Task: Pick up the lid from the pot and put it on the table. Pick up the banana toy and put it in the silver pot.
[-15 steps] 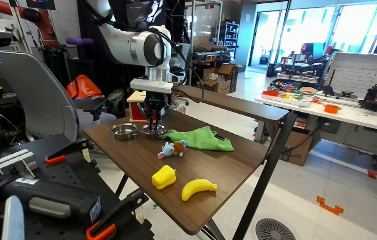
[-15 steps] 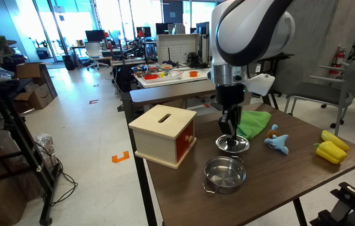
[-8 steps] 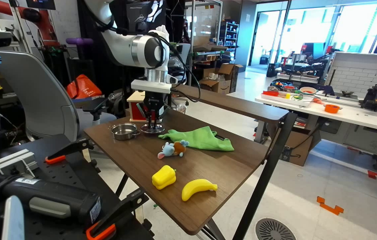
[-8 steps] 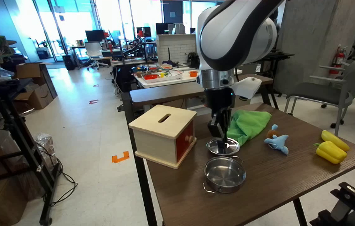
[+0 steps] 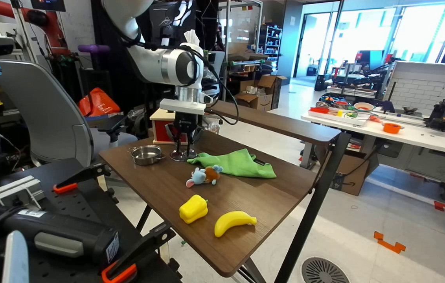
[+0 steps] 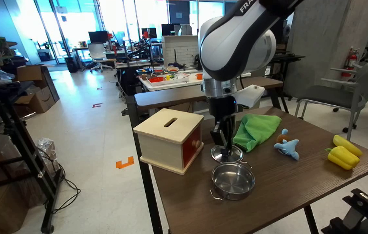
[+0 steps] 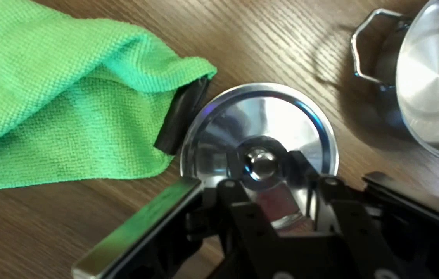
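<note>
Tool [image 7: 266, 164] over the lid [image 7: 258, 120], part open: fingertips [image 7: 299, 168] stand apart either side of the knob [image 7: 263, 164], a gap showing in the wrist view, holding nothing. Lid is off the pot [image 5: 146, 158], flat on the worktop [image 5: 155, 182]. Pot just beside it, upright, open side up, near the left corner in an exterior view. Banana toy [image 5: 231, 222] toward the front corner in that view, well apart from the tool; yellow pepper toy [image 5: 193, 209] near it, by the left edge. Green cloth [image 6: 257, 128] near the far corner in an exterior view; its black strip [image 7: 182, 116] right by the lid rim, can't tell if touching. Plush toy [image 5: 205, 175] between cloth and pepper toy. Wooden box [image 6: 167, 143], red front, at the left edge in an exterior view.
</note>
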### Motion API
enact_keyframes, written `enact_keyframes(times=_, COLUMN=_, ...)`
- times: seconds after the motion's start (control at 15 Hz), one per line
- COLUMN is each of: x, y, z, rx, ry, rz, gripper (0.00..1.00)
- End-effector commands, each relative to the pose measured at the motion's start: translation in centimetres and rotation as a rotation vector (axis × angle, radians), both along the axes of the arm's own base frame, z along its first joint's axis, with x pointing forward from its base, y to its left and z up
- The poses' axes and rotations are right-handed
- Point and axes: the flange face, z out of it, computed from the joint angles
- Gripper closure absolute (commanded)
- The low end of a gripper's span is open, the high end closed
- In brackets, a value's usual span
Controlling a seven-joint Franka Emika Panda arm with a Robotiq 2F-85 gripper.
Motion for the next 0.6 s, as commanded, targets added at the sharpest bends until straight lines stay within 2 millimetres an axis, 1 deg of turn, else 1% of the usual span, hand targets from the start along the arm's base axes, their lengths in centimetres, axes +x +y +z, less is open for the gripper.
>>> enact_keyframes(times=0.0, x=0.8, y=0.4, z=0.5, rx=-0.019, ry=0.018, rz=-0.001, gripper=0.32)
enact_keyframes(times=0.07, x=0.7, y=0.5, z=1.1, rx=-0.014, ry=0.014, rz=0.003, gripper=0.26)
enact_keyframes(times=0.27, x=0.4, y=0.7, z=2.7, rx=-0.015, ry=0.002, rz=0.015, gripper=0.02)
enact_keyframes(times=0.4, x=-0.2, y=0.5, z=4.3, rx=-0.028, ry=0.0, rz=0.021, gripper=0.0)
enact_keyframes(times=0.53, x=-1.3, y=-0.4, z=6.4, rx=-0.047, ry=0.006, rz=0.017, gripper=0.0)
